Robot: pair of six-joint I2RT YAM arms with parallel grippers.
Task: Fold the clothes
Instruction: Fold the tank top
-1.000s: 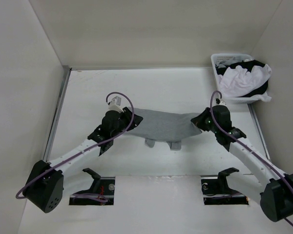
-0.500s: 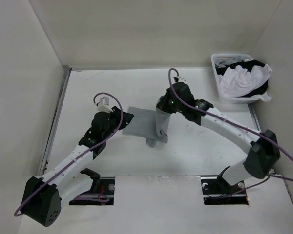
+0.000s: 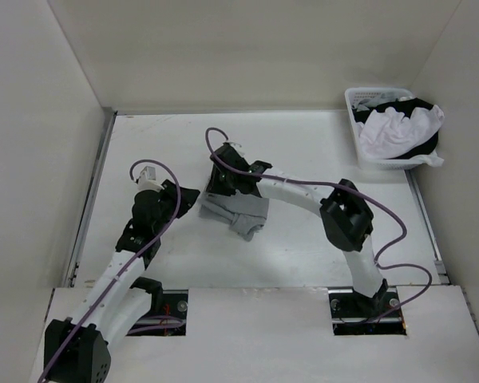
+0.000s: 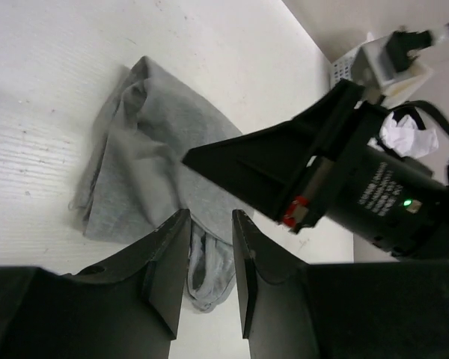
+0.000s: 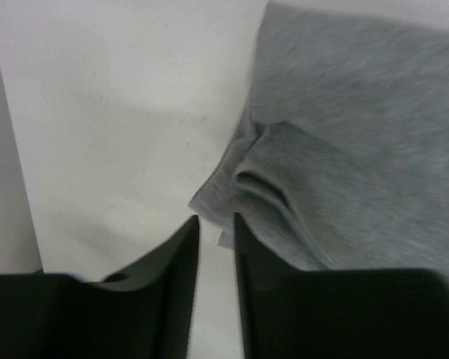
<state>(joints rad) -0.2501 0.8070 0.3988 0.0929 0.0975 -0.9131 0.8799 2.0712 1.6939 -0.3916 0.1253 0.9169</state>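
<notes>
Right end effector: jaws set narrowly apart, nothing seen pinched between them, bare counter showing in the gap. Its tips are held just beside a puckered corner of the grey top, whose cloth spreads away to the right in that wrist view. Left end effector: jaws likewise narrow, nothing gripped as far as can be told, the top sighted beyond the tips with the right arm hanging over its far side. From overhead the top is seen bunched in a doubled heap at mid-counter, the right end effector over its far left corner and the left end effector near its left edge, apart from it. Risk judged: the soft knit could be snagged by the right tips as they lift, and the loose upper layer dragged open; the ragged near end may be left unsquared.
</notes>
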